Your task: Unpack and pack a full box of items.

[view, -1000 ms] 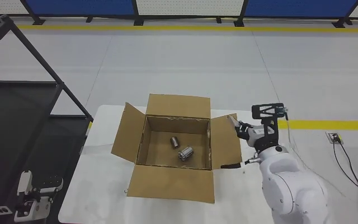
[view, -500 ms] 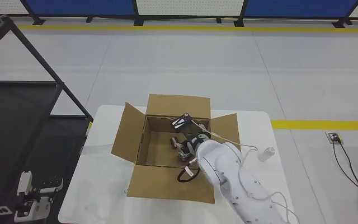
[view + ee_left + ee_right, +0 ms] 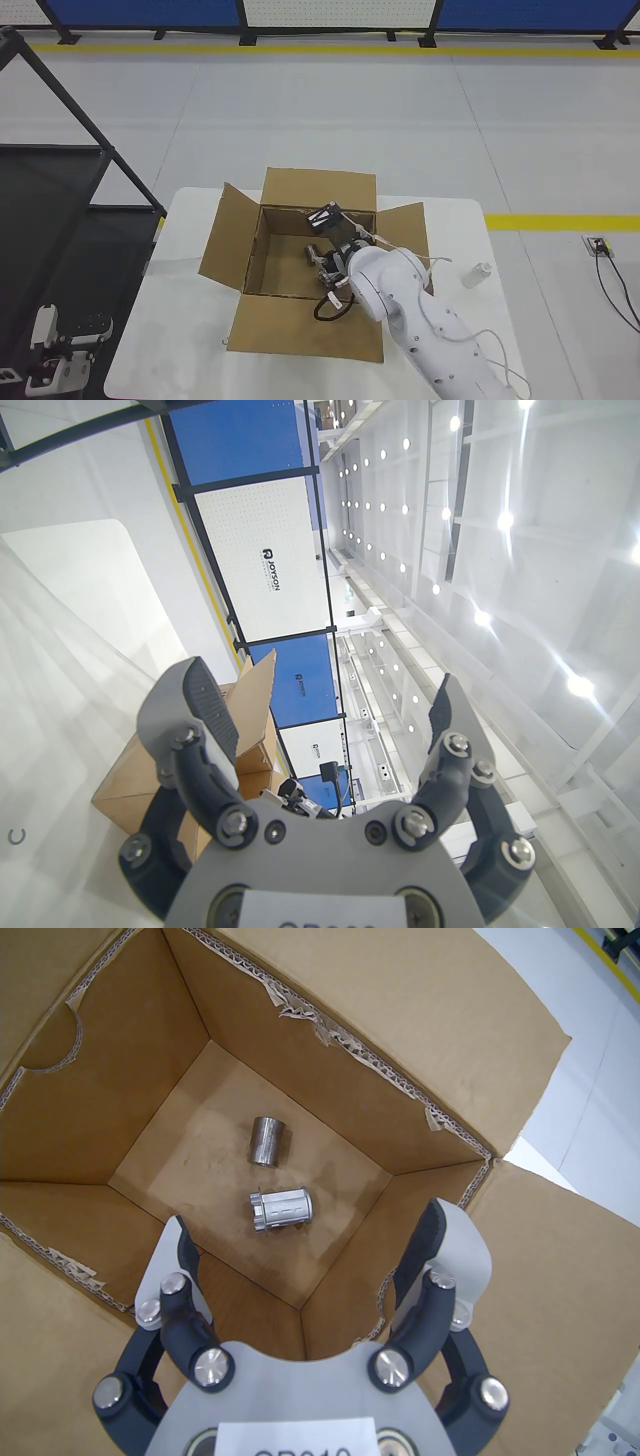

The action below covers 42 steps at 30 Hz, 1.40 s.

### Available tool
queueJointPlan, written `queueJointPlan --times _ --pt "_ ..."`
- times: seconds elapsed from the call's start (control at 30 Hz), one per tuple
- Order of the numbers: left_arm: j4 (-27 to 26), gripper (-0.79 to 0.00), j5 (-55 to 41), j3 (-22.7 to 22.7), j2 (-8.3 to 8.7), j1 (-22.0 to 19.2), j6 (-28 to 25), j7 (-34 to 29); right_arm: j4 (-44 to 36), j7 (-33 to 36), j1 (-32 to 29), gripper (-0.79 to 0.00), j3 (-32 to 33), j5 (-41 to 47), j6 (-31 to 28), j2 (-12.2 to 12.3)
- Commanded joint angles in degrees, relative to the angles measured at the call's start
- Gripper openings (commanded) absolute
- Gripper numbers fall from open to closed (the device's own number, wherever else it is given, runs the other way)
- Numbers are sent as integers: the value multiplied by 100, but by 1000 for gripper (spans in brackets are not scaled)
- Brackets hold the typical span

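Box holds a splined metal part lying below the spread, empty right claw.

A: Box colour?
B: Plain brown cardboard; shows wavy corrugation along torn edges.
A: And inside?
B: Smooth sleeve, dark steel grey; slotted hub, brighter silver with dashed grooves.
A: Grippers?
B: Right gripper and left gripper alike: pale shells, black ribbed pads, dark links, silver screws.
A: Table?
B: White; bottle whitish too.
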Motion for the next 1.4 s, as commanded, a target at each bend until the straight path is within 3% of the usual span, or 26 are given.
queueJointPlan --times 0.0,0.4,0.8,0.87,0.93,1.07,1.23,1.37 --pt "0 0 0 0 0 0 0 0 269 -96 47 0 -61 98 -67 -32" --pt "0 0 0 0 0 0 0 0 3660 44 1654 0 -918 1417 -597 -689" --pt "0 0 0 0 0 0 0 0 5422 -429 2227 0 -1356 2002 -856 -1258" --pt "0 0 0 0 0 0 0 0 5591 -542 2269 -172 -1365 2119 -947 -1328" --pt "0 0 0 0 0 0 0 0 5776 -639 2322 -234 -1375 2159 -907 -1386" --pt "0 0 0 0 0 0 0 0 6061 -782 2399 -274 -1394 2227 -894 -1488" --pt "0 0 0 0 0 0 0 0 6300 -878 2505 -486 -1405 2290 -950 -1594" --pt "0 0 0 0 0 0 0 0 6365 -1043 2602 -717 -1403 2274 -998 -1645"
